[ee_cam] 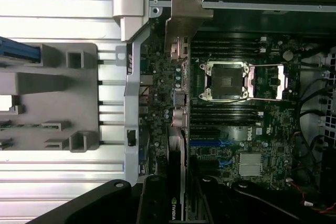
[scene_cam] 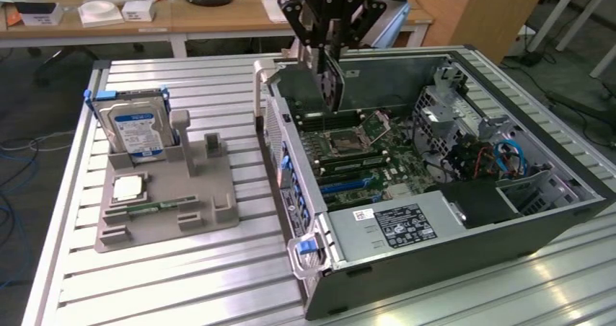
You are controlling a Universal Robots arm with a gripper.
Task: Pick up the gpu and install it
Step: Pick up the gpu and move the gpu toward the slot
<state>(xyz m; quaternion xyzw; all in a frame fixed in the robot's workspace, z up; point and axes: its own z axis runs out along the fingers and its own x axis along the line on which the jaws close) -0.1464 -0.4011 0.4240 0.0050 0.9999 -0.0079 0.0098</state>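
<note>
exterior view. fingers: black, two-sided, clenched on the top edge of the gpu. gpu: thin dark card, held upright and clear of the board, hanging inside the far end of the computer case over the motherboard. case: open, lying on its side on the slatted metal tabletop. grey holder: on the tabletop, beside the case towards the exterior view's left; carries a hard drive standing upright, a square chip and a memory stick lying flat.

wrist view. fingers: one on each side of the gpu, gripping it. gpu: seen edge-on, silver bracket at its far end, running alongside the processor socket. grey holder: outside the case wall.
</note>
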